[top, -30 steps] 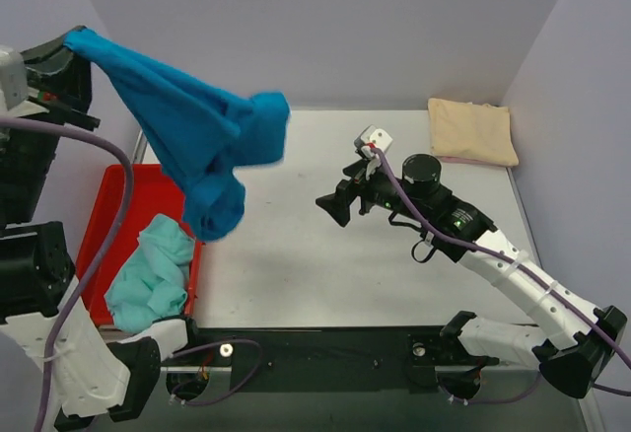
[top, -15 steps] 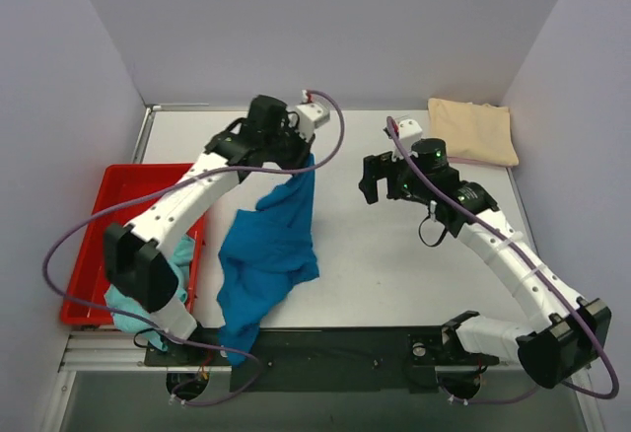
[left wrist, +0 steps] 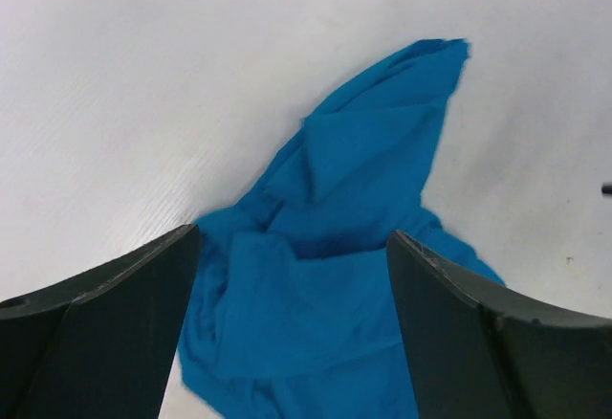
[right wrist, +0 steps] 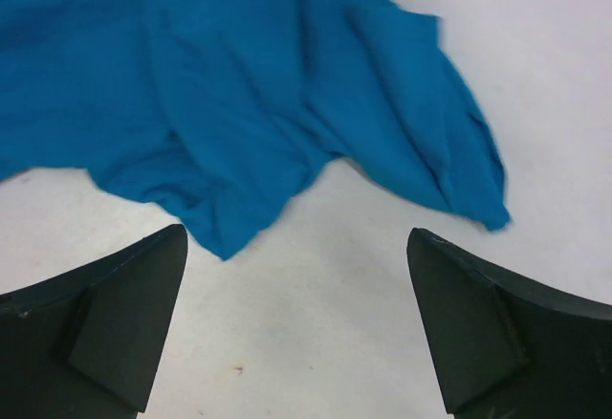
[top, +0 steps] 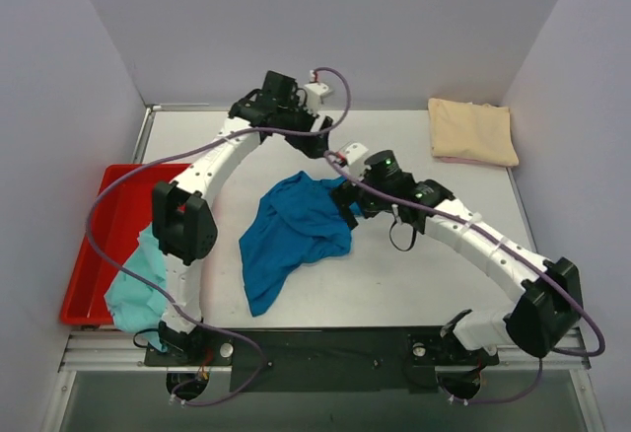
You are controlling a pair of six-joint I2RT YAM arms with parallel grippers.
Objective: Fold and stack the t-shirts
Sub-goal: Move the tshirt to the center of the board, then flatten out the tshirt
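A white table (top: 394, 274) is sitting inside a three-sided booth. A pale lavender-grey back wall (top: 394, 28) is rising behind the table, and a matching left wall (top: 59, 77) and right wall (top: 582, 107) are standing at its sides. A black mounting plate (top: 325, 345) and a silver rail (top: 99, 358) are running along the table's near edge. Soft, even light is falling across the table, casting only faint shadows.
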